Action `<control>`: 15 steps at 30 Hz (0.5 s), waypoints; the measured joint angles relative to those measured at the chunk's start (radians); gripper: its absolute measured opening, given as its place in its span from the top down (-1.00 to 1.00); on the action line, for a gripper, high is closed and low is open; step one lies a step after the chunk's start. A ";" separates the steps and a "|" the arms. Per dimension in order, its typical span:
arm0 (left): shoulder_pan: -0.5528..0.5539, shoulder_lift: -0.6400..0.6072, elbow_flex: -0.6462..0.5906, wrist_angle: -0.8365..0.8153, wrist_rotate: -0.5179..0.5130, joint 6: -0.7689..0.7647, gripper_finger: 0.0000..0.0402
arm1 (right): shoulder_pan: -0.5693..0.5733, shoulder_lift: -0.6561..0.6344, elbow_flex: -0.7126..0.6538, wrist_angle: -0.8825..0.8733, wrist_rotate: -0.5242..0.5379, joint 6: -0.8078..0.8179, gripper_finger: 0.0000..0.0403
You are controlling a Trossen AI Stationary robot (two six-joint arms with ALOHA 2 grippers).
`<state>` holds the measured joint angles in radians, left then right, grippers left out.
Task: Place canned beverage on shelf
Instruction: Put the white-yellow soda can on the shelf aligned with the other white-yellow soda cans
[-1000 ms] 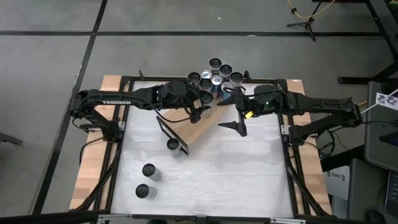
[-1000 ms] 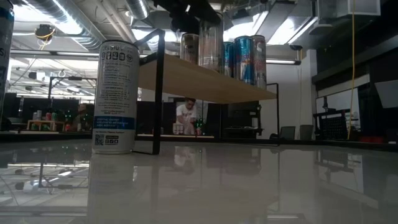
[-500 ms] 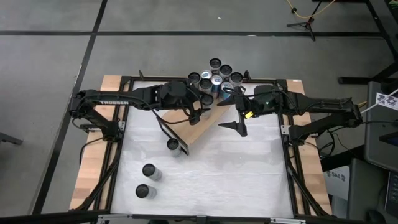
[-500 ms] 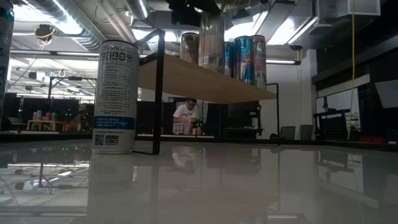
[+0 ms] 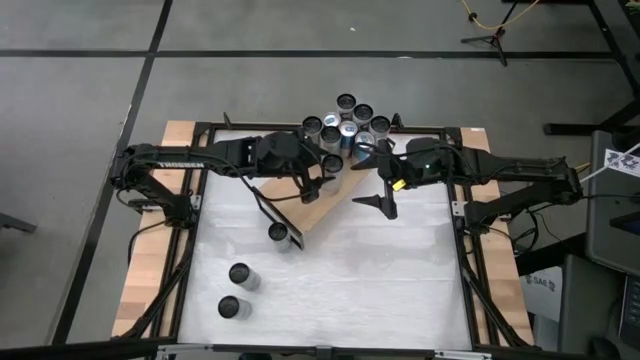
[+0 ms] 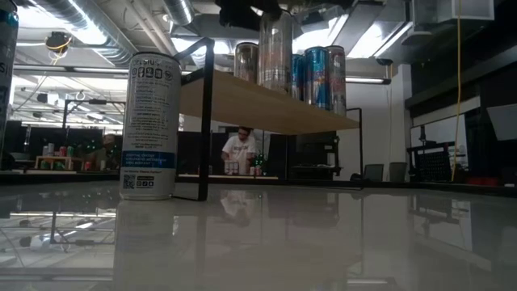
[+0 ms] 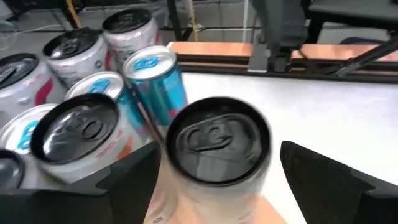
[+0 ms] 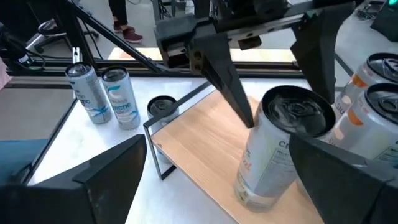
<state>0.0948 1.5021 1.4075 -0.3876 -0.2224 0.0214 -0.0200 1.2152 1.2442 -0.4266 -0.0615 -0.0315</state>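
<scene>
The shelf [image 5: 325, 205] is a light wooden board on a black frame, set slantwise on the white table. Several cans [image 5: 350, 125] stand at its far end. One silver can [image 7: 217, 146] stands upright on the board nearer its middle, also in the low view [image 6: 275, 50] and the right wrist view [image 8: 280, 140]. My left gripper [image 5: 322, 176] is open, with one finger on either side of this can. My right gripper [image 5: 378, 190] is open and empty just right of the can, over the board's right edge. My left gripper's fingers [image 7: 323, 177] stand on either side of the silver can's upper body, coming from the table's left. A gap shows between one finger and the can; whether the other finger [image 7: 134, 177] touches it, I cannot tell. The can's base rests on the board.
One loose can [image 5: 278, 232] stands on the table by the shelf's near end, and two more [image 5: 236, 290] stand toward the near left. The cluster of cans sits close behind the silver can. Bare table lies at the near right. A person [image 6: 241, 149] stands far off in the room.
In the low view the silver can was blurred a second ago and still looks blurred now on the board. My left gripper above it has risen a little. The person in the background has shifted.
</scene>
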 joint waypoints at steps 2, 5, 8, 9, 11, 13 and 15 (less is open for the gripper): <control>0.000 -0.008 0.000 -0.013 -0.025 0.006 -0.60 | 0.000 0.000 0.000 -0.004 0.001 0.000 -0.93; 0.000 -0.029 0.001 -0.026 -0.042 0.015 -0.60 | 0.000 0.000 0.000 -0.003 0.001 0.000 -0.93; -0.003 -0.051 0.001 -0.045 -0.030 0.010 -0.60 | 0.001 0.000 0.000 -0.003 0.001 0.000 -0.93; -0.004 -0.059 0.002 -0.049 -0.020 0.008 -0.60 | 0.001 0.000 0.000 -0.003 0.002 0.000 -0.93; -0.012 -0.067 0.002 -0.073 -0.001 0.006 -0.60 | 0.000 0.002 0.000 0.000 0.001 0.000 -0.93; -0.023 -0.076 0.002 -0.077 0.010 0.007 -0.60 | 0.000 0.007 0.000 0.002 0.008 0.000 -0.93; -0.036 -0.083 0.002 -0.111 0.009 0.006 -0.60 | 0.000 0.023 0.000 0.005 0.016 0.000 -0.93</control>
<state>0.0583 1.4187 1.4090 -0.4982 -0.2130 0.0277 -0.0196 1.2379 1.2438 -0.4220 -0.0456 -0.0315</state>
